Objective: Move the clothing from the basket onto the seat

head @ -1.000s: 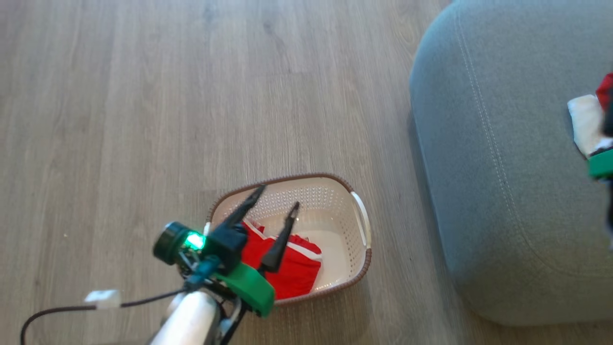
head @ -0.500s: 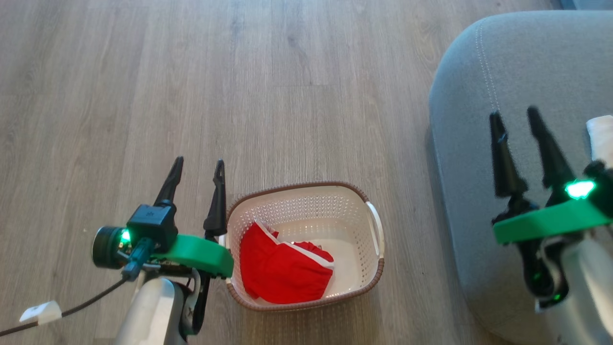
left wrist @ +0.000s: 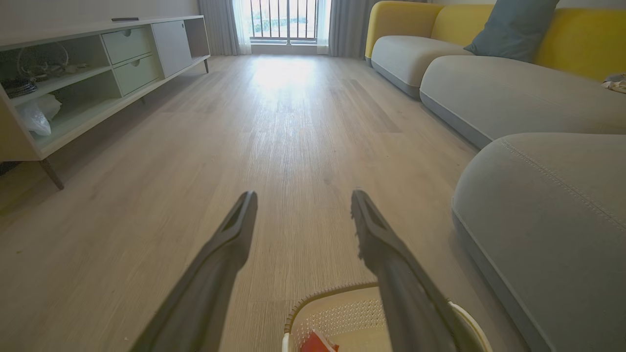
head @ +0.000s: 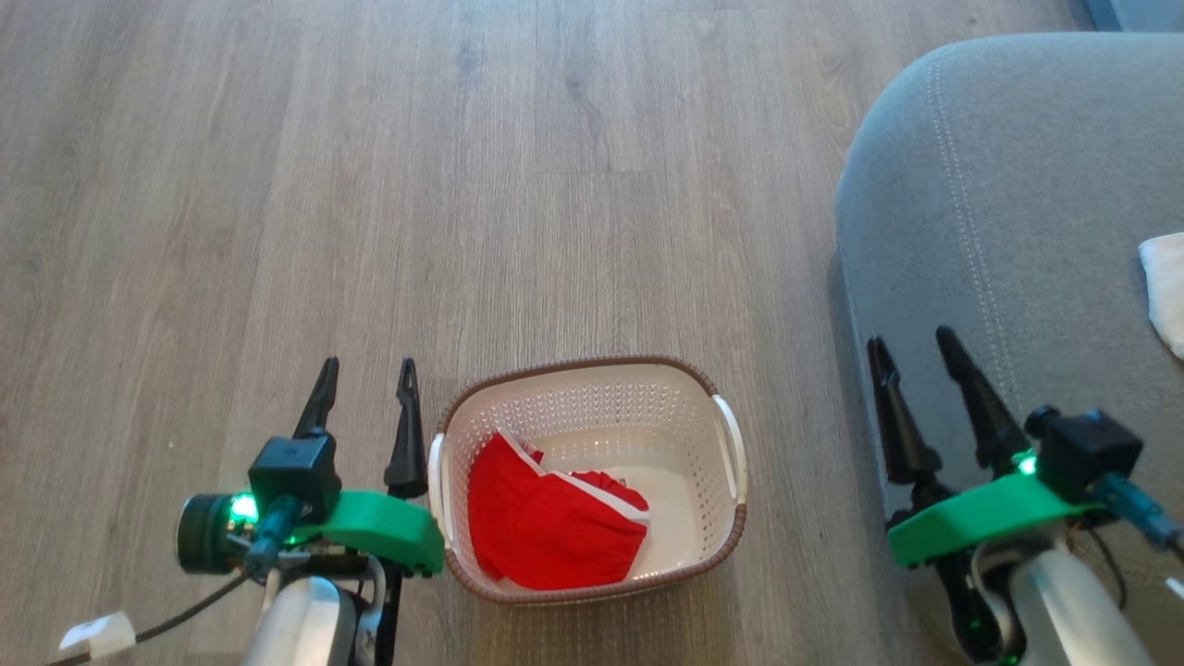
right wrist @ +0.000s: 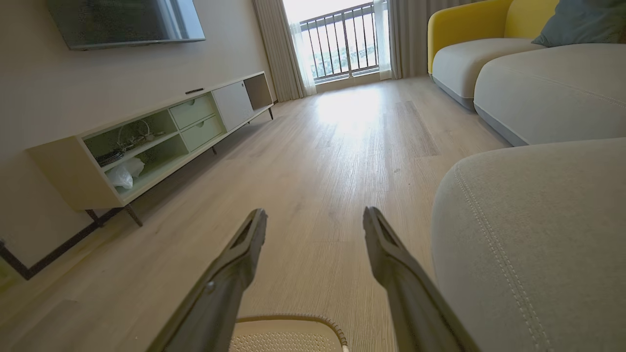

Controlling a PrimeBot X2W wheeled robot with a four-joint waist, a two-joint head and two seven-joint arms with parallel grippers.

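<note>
Fingers of left gripper (head: 368, 363) and right gripper (head: 909, 338) held apart, empty. Clothing (head: 546, 532) seen lower centre in basket (head: 592, 363); seat (head: 1017, 185) at right. Bunched fold should be pinched, lifted clear of rim.

- The basket (head: 592, 407) stands on the floor (head: 518, 185), between the two pincers.
- One piece of the clothing (head: 546, 527) lies in the basket, against its left and near sides.
- The seat (head: 1008, 203) lies to the right of the basket, apart from it.
- A cloth (head: 1167, 287) lies on the seat, at the head view's right edge.
- The left pincer (head: 367, 365) is just left of the basket, over the floor.
- The right pincer (head: 909, 338) is over the seat's left edge.
- A cabinet (left wrist: 98, 63) stands along the left, across the floor from further sofa sections (left wrist: 513, 93) behind the seat.
</note>
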